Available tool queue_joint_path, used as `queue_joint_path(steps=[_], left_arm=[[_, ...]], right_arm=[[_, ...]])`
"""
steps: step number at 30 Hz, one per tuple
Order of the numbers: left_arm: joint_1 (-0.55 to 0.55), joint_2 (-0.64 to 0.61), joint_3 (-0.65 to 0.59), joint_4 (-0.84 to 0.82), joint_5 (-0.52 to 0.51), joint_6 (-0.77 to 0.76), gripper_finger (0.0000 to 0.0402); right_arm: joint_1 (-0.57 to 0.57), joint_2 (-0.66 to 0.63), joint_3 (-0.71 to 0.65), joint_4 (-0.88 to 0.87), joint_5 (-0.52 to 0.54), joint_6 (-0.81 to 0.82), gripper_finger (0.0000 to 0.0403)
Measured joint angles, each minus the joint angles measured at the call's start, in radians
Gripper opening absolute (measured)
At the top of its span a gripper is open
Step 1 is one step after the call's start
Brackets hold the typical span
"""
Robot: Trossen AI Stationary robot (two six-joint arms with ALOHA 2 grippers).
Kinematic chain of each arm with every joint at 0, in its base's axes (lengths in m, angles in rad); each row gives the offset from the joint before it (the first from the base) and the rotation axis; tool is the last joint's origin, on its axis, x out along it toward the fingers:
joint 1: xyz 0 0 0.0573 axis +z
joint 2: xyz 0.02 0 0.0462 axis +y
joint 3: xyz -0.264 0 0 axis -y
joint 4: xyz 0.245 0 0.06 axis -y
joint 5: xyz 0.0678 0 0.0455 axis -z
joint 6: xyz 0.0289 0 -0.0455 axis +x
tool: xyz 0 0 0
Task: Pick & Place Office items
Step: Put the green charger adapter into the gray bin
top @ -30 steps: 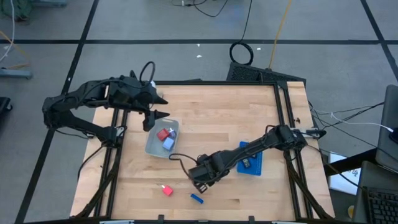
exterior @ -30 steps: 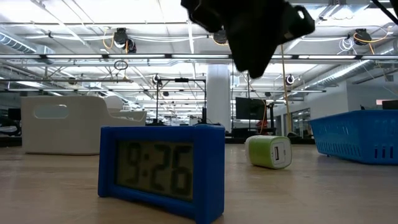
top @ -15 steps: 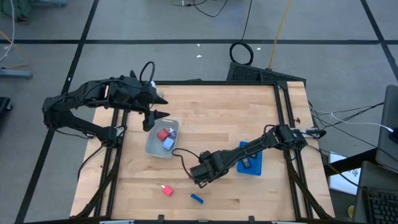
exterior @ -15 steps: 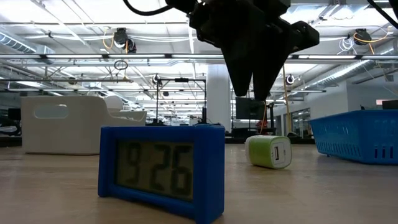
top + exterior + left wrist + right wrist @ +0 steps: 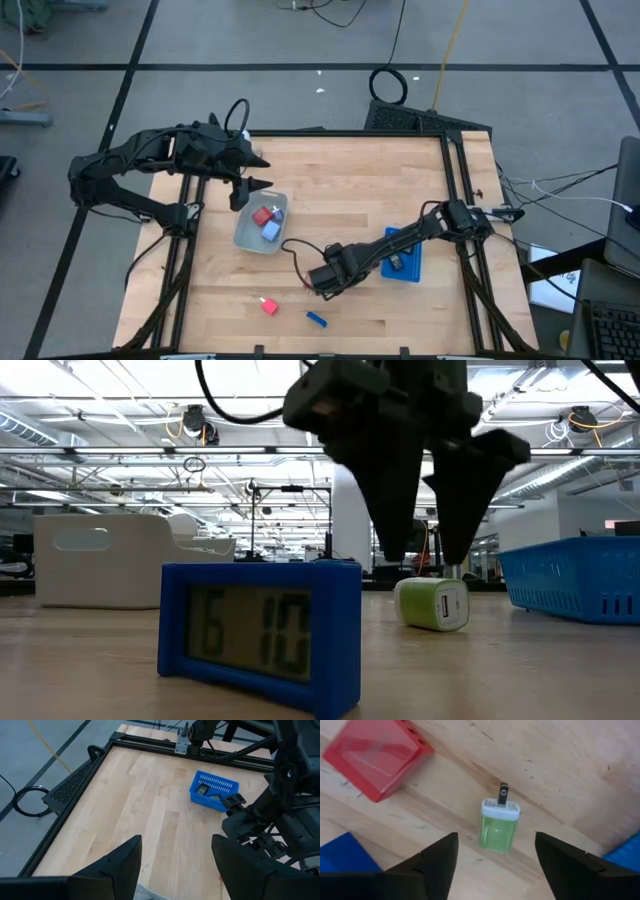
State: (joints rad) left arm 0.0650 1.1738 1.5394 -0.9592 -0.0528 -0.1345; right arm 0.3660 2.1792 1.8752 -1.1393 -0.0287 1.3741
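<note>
A small green charger (image 5: 499, 824) with a dark plug lies on the wooden table (image 5: 350, 190); in the low view the green charger (image 5: 432, 604) sits right below my right gripper (image 5: 425, 560). That gripper points down, open, its fingers standing above the charger on either side, apart from it. A red box (image 5: 268, 306) and a blue clock (image 5: 258, 635) lie near the front edge. My left gripper (image 5: 250, 186) hangs open over the grey tray (image 5: 246, 238), which holds a red item (image 5: 263, 215) and a lavender one (image 5: 271, 230).
The blue basket (image 5: 410, 268) with dark items stands right of my right gripper, close to that arm. A black cable (image 5: 292, 250) loops from the right wrist over the table. The table's far end is bare wood, bounded by a black frame (image 5: 455, 190).
My right gripper has come down toward the green charger and has opened from shut. It has shifted slightly toward the table's far edge. The blue clock's display shows different digits. My left arm has kept still.
</note>
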Motion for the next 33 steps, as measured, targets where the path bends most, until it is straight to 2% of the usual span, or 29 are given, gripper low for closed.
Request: queue_joint_path(steps=[8,17,23,28,33], left_arm=[[0.000,0.000,0.000,0.000,0.000,0.000,0.0244],[0.000,0.000,0.000,0.000,0.000,0.000,0.0244],[0.000,0.000,0.000,0.000,0.000,0.000,0.0244],[0.000,0.000,0.000,0.000,0.000,0.000,0.0244],[0.000,0.000,0.000,0.000,0.000,0.000,0.0244]], right_arm=[[0.000,0.000,-0.082,0.135,-0.027,0.002,0.0281],[0.000,0.000,-0.133,0.143,-0.028,-0.024,0.0264],[0.000,-0.004,-0.175,0.215,-0.029,-0.025,0.0253],[-0.009,-0.004,-0.177,0.222,-0.031,-0.025,0.0233],[-0.017,-0.004,-0.178,0.218,-0.033,-0.038,0.0192]])
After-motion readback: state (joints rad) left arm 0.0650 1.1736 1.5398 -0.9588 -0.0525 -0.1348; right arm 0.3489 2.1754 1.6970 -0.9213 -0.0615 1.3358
